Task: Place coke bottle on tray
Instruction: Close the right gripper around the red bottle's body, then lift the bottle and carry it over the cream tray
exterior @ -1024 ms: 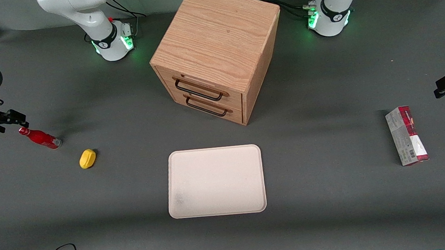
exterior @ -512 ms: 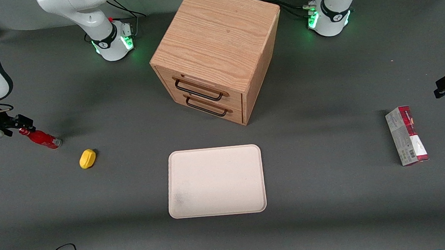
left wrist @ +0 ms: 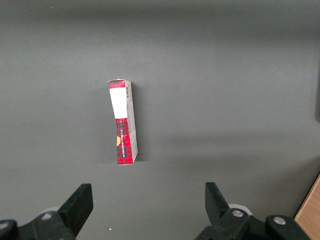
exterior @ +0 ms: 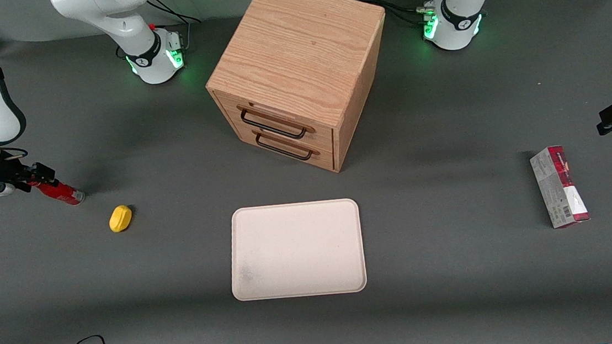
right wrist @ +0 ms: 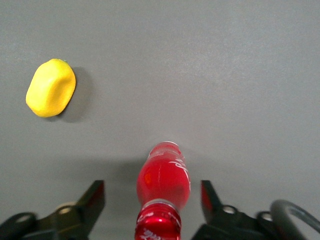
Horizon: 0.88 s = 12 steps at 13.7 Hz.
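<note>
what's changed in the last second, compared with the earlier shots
The gripper has moved down and across toward the coke bottle, and its open fingers now stand on either side of the bottle's cap end, apart from it in the right wrist view. Nothing has been grasped yet. The bottle lies on its side where it was; the tray, yellow lump, wooden cabinet and carton have not moved.

The front camera looks steeply down over the whole table (exterior: 461, 302). The right wrist camera hangs close above the coke bottle (right wrist: 164, 182), with the gripper (right wrist: 152, 197) spread around it. The left wrist camera faces down on the red-and-grey carton (left wrist: 124, 122). The front view shares both spots.
</note>
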Tool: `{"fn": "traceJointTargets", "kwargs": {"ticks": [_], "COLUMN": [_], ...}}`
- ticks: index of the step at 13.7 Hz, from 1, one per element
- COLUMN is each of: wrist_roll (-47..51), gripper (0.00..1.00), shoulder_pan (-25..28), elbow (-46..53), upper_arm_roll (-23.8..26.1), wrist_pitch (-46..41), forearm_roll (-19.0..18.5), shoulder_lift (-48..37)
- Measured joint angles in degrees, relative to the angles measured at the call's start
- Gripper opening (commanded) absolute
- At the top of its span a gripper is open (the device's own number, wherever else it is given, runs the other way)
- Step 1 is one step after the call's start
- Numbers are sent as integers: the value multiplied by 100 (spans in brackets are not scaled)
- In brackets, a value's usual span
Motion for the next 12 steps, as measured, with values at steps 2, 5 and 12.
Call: {"fn": "traceJointTargets", "kwargs": {"ticks": [2,5,12], "wrist_roll": [-207,-347,-71], "gripper": [42,7,0], "shoulder_pan": [-21,-71,-69], "elbow": [0,10,428], "upper_arm_roll": [-12,-28,42], "wrist_pitch": [14,31,-469], "forearm_roll": [0,12,17], "shoulder_lift": [32,73,117]}}
